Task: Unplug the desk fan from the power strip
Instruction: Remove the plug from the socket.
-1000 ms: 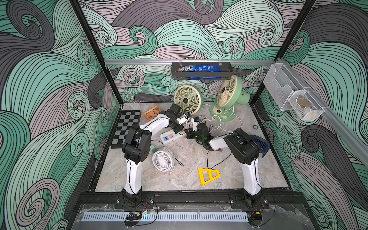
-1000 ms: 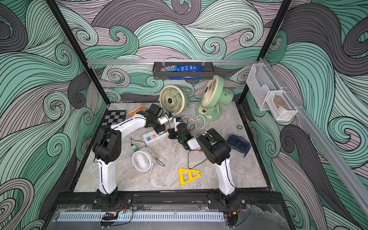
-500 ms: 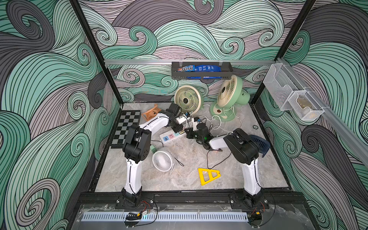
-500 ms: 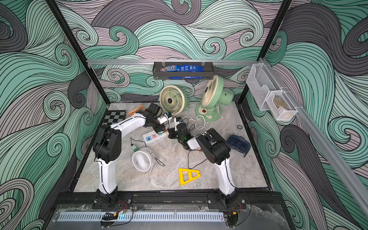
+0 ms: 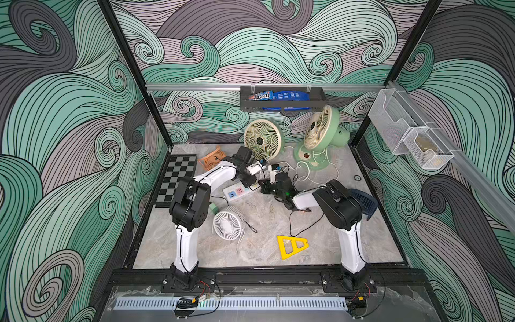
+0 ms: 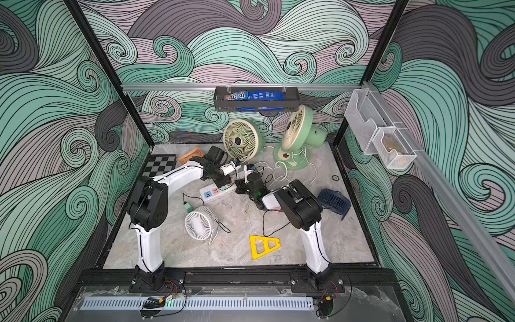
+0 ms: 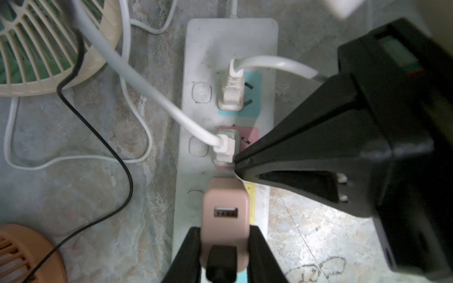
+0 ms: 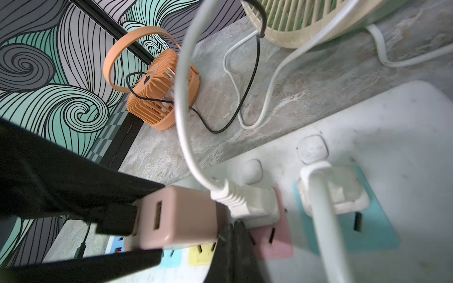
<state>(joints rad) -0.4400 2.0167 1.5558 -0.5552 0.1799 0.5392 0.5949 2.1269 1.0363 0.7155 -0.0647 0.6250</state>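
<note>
Black-fingered, the left gripper (image 7: 224, 241) pinches a pale pink block-shaped USB adapter (image 7: 225, 201) over the yellow socket of the long white power strip (image 7: 220, 39). The right gripper (image 7: 241, 169), jaws pressed together, touches the strip beside a white plug (image 7: 224, 147). The strip lies on the marbled tabletop (image 5: 264, 220) between both arms.

The only wording I can read, in a top view, is the white "m&m's" logo on a candy bag (image 5: 260, 96) lying in the black shelf (image 5: 281, 106) on the back wall. The blue packet (image 5: 291, 95) beside it carries white print too small for me to make out. Down at my fingers, the marks on the round buttons (image 7: 201, 93) of the power strip (image 7: 220, 41) are too faint to read, and the pink charger (image 7: 225, 203) clamped in my left gripper (image 7: 224, 230) shows me only its USB slot.
</note>
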